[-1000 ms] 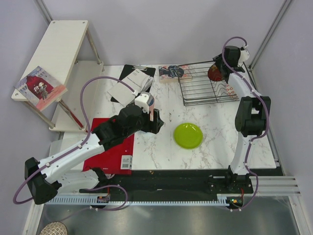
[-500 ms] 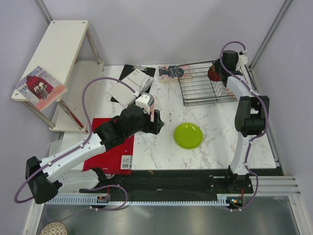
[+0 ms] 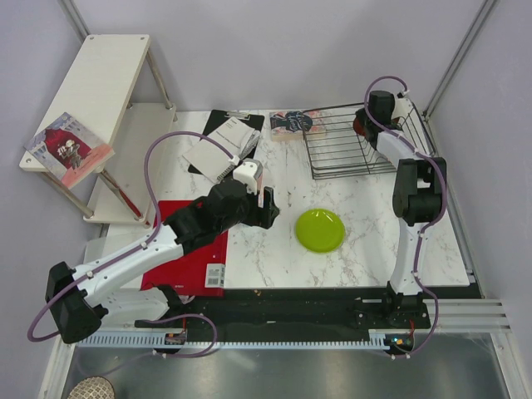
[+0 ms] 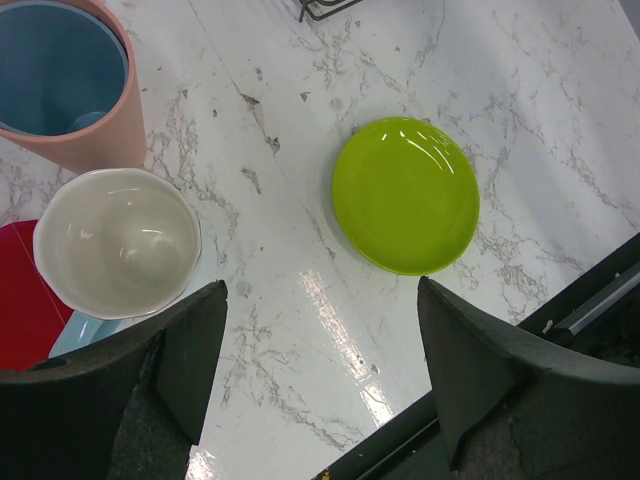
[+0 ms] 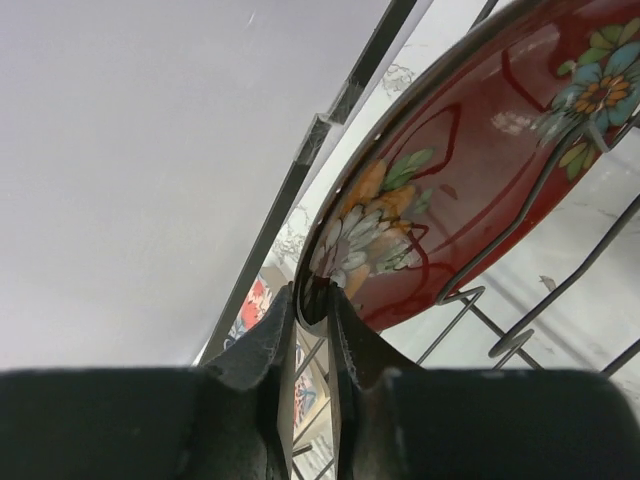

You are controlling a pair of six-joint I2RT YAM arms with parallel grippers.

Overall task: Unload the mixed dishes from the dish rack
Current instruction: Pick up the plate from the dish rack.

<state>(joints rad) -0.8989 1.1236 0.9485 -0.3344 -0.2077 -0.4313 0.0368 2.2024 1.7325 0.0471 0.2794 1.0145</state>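
Dark red floral plate (image 5: 470,170) is where the action is. The right gripper (image 5: 312,300) has its jaws pinched narrow on that plate's rim, one finger on each face. The plate stands on edge between the wire dividers of the dish rack (image 3: 341,158), at the rack's far right corner, its flowered side turned toward the wrist camera. From above, the right arm reaches straight out along the rack's right side. The rack sits at the far right of the marble bench (image 3: 274,258).

The left gripper (image 4: 320,300) hangs over the middle of the bench with its jaws spread wide and nothing between them. Just past its fingertips (image 4: 205,310) lies the lime-green plate (image 4: 405,195), flat on the marble and well apart from the rack. Left of that plate and a little farther back stands the pink cup (image 4: 120,130), upright and blue inside. Just beside the cup, on its near-left, is a small mug (image 4: 115,250), pale inside, mouth up. The mug is light blue outside, with a handle. The flat red board (image 3: 187,258) lies at the near left of the bench, its edge showing beside the mug.
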